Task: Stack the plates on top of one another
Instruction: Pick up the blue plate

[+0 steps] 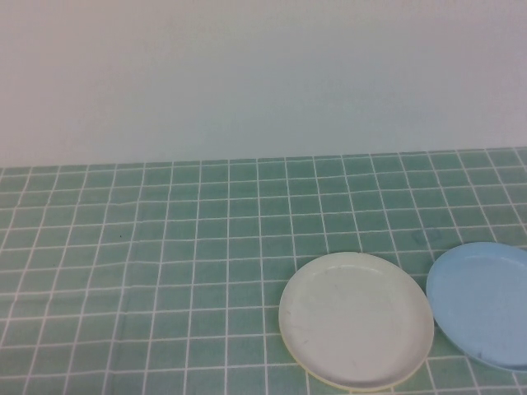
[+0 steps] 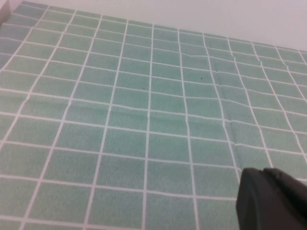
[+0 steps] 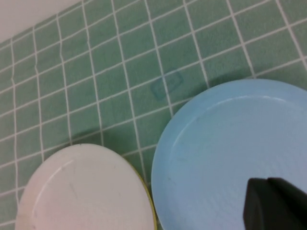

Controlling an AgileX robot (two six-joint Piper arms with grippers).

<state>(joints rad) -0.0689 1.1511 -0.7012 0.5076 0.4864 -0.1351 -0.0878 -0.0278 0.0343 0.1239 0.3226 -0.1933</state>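
On the counter, covered with a green checked cloth with white lines, a round smooth white plate lies flat just beside a round light blue plate, near the robot's right side, not touching. The left end effector hangs over bare cloth and the right end effector over the blue plate; only a dark tip of each shows, and both are shut on nothing.

Your high cam sits up on the robot's side, tilted down at the green tiled tablecloth and the pale wall behind it. Neither arm shows there. The left wrist cam rides low over bare tiles, left gripper poking into frame. The right wrist cam hovers close over the blue plate and white plate, right gripper in its corner. Both plates also show in your high view.
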